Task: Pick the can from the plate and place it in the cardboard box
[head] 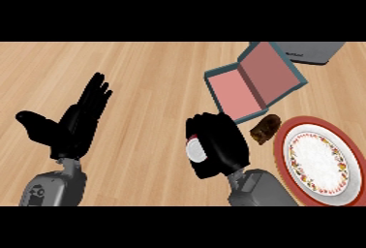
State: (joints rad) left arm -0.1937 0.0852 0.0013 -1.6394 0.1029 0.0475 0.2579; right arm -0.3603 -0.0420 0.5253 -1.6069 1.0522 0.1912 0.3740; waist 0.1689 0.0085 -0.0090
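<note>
The right hand [218, 145] is curled round the can [193, 149], which is off the plate [284, 145] and held above the wooden surface [150, 72]; only its pale end with a red rim peeps out at the hand's 9 o'clock side. The can looks like a rigid, smooth little cylinder, likely light and a bit slippery, so wrapping round its side wall as here seems the sensible hold, leaving the ends free.

The plate, at the hand's 3 o'clock, is round with a red rim, a white glossy centre and a flowered band. A brown lumpy item [266, 129], rough in texture, lies just beside its 10 o'clock edge. The cardboard box [251, 82] sits at the hand's 1 o'clock: blue-grey walls, pinkish inside, lid tipped open, thin and probably easy to nudge. A grey flat object [311, 51] shows at its far corner.

The left hand [71, 123] rests at 9 o'clock, fingers spread and straight, holding nothing
</note>
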